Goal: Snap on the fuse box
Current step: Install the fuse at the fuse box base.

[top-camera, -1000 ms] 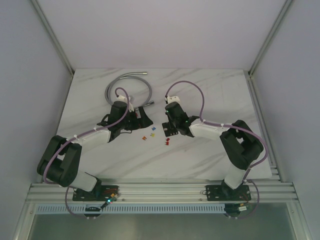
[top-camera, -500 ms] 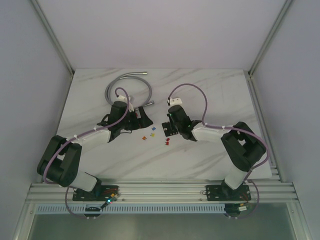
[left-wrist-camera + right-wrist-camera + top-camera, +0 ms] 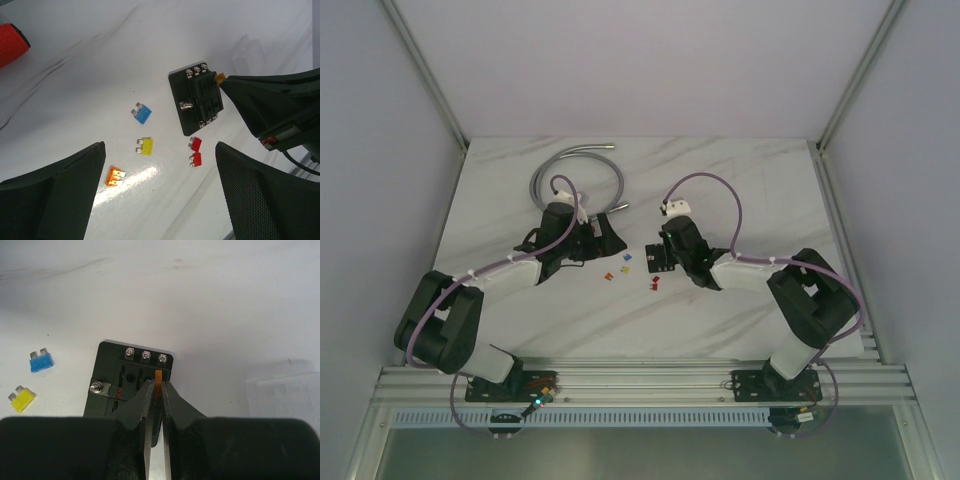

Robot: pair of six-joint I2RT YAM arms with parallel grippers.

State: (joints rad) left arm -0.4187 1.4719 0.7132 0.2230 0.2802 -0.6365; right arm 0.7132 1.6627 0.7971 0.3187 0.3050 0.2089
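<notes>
The black fuse box point(image 3: 112, 390) lies flat on the white table, with three screws along its far edge. My right gripper point(image 3: 158, 385) is shut on a small orange fuse point(image 3: 159, 376), held upright over a slot on the box's right side. From the left wrist view the same fuse point(image 3: 219, 77) shows at the right gripper's tip, at the edge of the fuse box point(image 3: 197, 102). My left gripper point(image 3: 159, 165) hangs open above the loose fuses, holding nothing. From above, the fuse box point(image 3: 656, 262) sits beside the right gripper point(image 3: 667, 254), with the left gripper point(image 3: 605, 240) to its left.
Loose fuses lie left of the box: blue point(image 3: 142, 114), yellow point(image 3: 145, 146) and orange point(image 3: 115, 176); two red point(image 3: 196, 152) ones lie in front of it. A clear plastic cover point(image 3: 285, 395) lies to the box's right. A grey hose point(image 3: 570, 165) curls at the back left.
The right arm's wrist and elbow have drifted to the right and nearer, while its gripper has stayed at the fuse box. The left arm has not moved.
</notes>
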